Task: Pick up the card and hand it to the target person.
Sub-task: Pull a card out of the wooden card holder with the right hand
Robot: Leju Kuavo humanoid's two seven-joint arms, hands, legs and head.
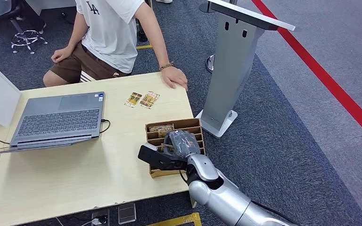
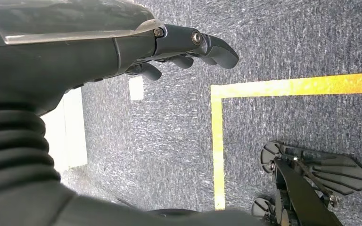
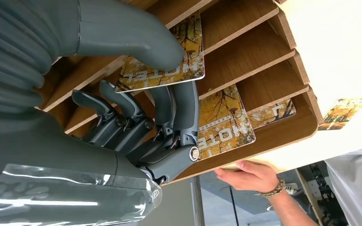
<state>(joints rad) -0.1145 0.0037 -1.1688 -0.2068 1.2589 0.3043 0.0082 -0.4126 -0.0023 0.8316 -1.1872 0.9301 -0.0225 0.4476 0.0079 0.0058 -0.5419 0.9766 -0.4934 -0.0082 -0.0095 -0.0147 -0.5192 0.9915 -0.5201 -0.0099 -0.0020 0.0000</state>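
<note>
- Pinching the card (image 3: 167, 63) with the right hand (image 3: 146, 94), thumb above, fingers below; it is sitting in the wooden rack (image 1: 195, 126), centre frame.
- Left hand (image 2: 188, 47) is hanging loose, holding nothing.
- Person (image 1: 115, 33) is sitting upper left, beyond the rack.

Laptop (image 1: 59, 121) left on table (image 1: 75, 179); slotted tray (image 1: 194, 125) right; two cards (image 1: 142, 100) behind tray.

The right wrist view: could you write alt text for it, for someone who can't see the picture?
A grey robot hand pinches a yellow hotel card between thumb and fingers, in a slotted wooden card holder. Two more cards sit in slots behind it, and a person's hand with a bracelet rests on the table edge beyond.
</note>
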